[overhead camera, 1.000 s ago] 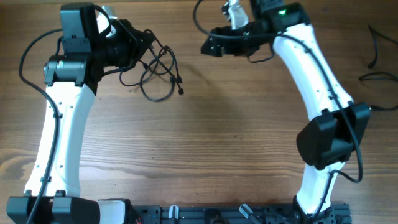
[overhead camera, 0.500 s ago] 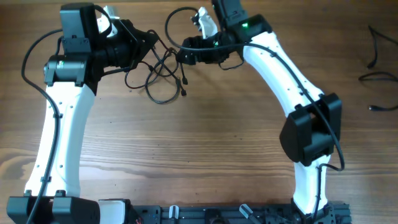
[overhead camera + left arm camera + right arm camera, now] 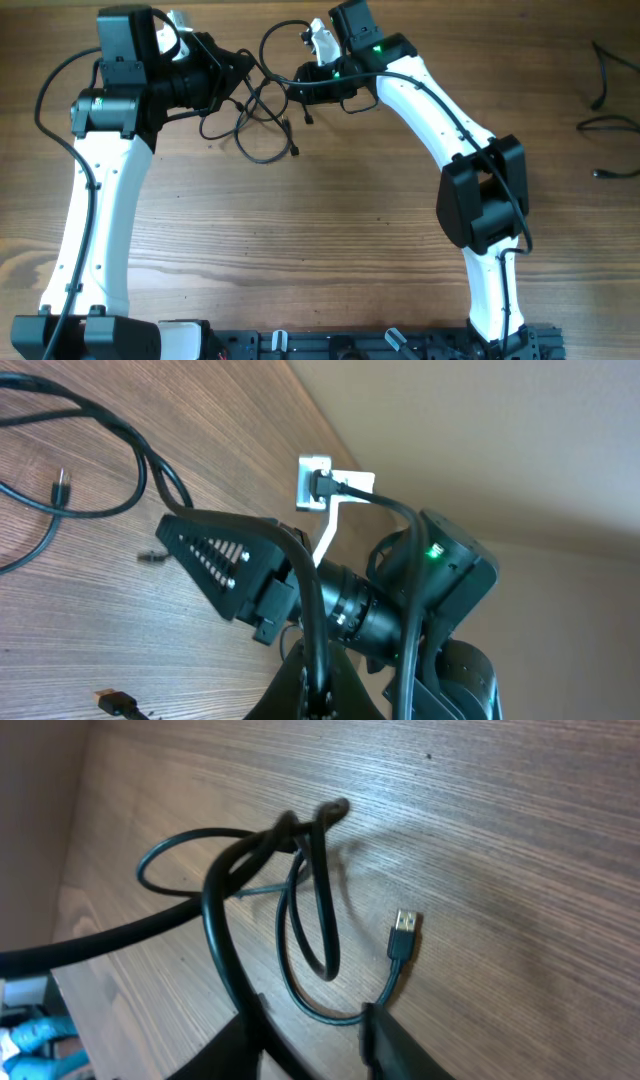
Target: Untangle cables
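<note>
The cables (image 3: pixel 262 118) form a black tangle of loops at the table's back left, with small plugs (image 3: pixel 294 150) hanging loose. My left gripper (image 3: pixel 240 68) holds the tangle's upper left side. In the left wrist view that gripper (image 3: pixel 318 705) is shut on one black cord (image 3: pixel 310 620). My right gripper (image 3: pixel 293 88) reaches into the tangle from the right. In its own view the right gripper (image 3: pixel 315 1040) is open. A thick cord (image 3: pixel 215 910) runs along its left finger, and a thin loop (image 3: pixel 330 1010) lies in the gap. A USB plug (image 3: pixel 403 933) rests on the wood.
Loose black cords (image 3: pixel 603 100) lie apart at the table's far right edge. A white piece (image 3: pixel 315 482) with a plugged-in lead sits on the right arm. The arm bases (image 3: pixel 300 345) stand along the front edge.
My right arm has swung left from the back centre into the tangle, and its jaws have narrowed. The cable loops shifted slightly. The left gripper has stayed shut in place.
</note>
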You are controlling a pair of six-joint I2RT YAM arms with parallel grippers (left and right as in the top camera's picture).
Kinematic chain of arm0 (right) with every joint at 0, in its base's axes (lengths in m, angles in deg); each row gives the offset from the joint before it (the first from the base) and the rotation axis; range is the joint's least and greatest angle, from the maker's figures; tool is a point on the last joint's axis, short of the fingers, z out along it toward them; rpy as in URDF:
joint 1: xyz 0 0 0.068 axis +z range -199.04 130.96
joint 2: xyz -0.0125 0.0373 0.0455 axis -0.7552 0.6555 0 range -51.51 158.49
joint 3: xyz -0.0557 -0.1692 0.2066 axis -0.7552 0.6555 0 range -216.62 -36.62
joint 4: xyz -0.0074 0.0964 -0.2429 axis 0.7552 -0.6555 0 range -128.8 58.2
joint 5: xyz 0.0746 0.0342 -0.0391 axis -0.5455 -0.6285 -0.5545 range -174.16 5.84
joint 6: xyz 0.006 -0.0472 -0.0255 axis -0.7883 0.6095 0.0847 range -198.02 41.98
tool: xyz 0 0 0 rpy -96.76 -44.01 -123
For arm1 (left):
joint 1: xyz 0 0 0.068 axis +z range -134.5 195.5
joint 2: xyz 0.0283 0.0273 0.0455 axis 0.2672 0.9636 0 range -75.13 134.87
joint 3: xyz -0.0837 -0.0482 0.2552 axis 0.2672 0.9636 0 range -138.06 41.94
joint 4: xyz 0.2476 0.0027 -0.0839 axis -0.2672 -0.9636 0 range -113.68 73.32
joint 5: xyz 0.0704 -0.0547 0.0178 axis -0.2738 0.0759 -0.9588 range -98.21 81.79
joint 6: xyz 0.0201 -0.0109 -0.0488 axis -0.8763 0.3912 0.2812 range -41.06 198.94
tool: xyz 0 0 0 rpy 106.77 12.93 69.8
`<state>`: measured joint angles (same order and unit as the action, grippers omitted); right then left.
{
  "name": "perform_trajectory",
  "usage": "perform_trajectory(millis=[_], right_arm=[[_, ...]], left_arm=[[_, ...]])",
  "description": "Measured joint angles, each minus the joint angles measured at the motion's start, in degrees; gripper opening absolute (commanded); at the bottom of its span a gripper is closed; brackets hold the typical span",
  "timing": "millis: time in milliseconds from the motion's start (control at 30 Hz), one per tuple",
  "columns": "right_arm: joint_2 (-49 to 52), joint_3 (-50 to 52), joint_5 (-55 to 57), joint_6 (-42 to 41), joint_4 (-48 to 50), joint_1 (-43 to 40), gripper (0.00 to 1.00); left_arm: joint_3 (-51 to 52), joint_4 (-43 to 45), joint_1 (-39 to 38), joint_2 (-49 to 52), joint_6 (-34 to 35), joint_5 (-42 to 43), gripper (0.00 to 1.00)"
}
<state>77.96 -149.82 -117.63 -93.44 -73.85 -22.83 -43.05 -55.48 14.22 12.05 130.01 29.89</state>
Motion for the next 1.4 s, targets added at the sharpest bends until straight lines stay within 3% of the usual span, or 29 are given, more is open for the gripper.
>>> perform_trajectory(millis=[33,200,333,533,1067,1400], right_arm=[[0.1,0.1,0.1,0.0,0.5,0.0,0.05],[0.2,0.3,0.1,0.2,2.7,-0.3,0.04],[0.2,0.3,0.3,0.3,2.0,-2.5,0.04],[-1.1,0.3,0.3,0.3,-2.6,-11.6,0.04],[-6.3,0.3,7.7,-1.4,-16.3,-36.3,0.04],[-6.3,0.3,12.9,-1.4,-18.0,-35.6,0.04]], left_arm=[[0.0,-0.1,0.0,0.0,-0.4,0.0,0.04],[0.0,-4.4,0.0,0.0,-5.6,-1.8,0.04],[-0.1,-12.8,0.0,0.0,-9.9,-10.1,0.04],[-0.1,-18.2,-0.2,0.1,-15.4,-22.4,0.04],[-0.1,-18.1,1.0,0.2,-18.7,-46.6,0.04],[-0.1,-12.5,10.8,0.2,-18.9,-53.7,0.04]])
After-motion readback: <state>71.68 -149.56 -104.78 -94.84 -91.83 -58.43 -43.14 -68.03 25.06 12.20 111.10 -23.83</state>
